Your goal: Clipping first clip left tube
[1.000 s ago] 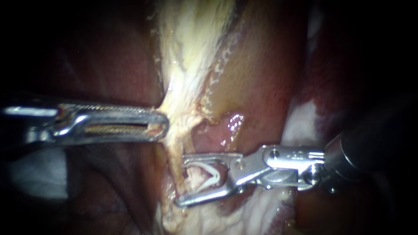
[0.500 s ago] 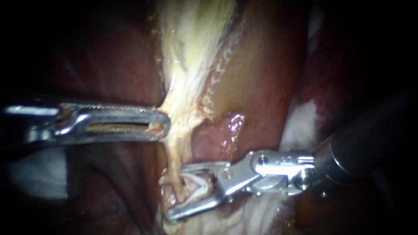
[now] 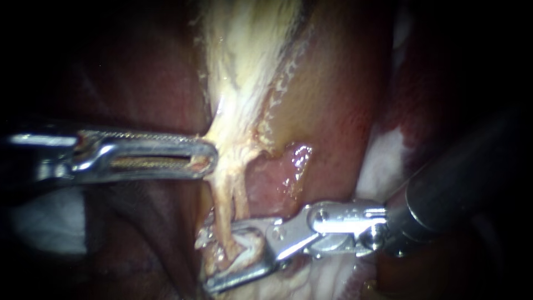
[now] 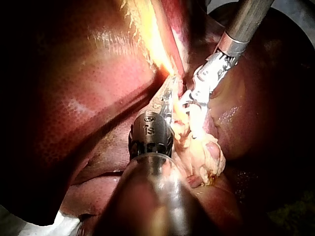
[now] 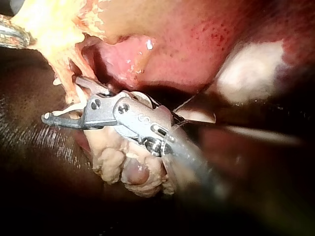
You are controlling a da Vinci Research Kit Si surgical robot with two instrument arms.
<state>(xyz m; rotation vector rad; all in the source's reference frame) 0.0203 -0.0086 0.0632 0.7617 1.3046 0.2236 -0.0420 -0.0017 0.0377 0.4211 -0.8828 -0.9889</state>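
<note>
From nine o'clock, the left instrument (image 3: 206, 158) reaches the centre, its jaws pinching the edge of a pale tissue band (image 3: 239, 83). From four o'clock comes the right instrument (image 3: 214, 258), jaws spread around the left tube (image 3: 222, 205), a thin strand at six o'clock. A whitish clip (image 3: 254, 245) seems to sit between them.

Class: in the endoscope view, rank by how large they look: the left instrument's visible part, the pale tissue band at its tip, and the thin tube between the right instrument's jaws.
1-2. Pale tissue band and left instrument: too alike in spread to separate.
3. Tube: clearly smallest.
</note>
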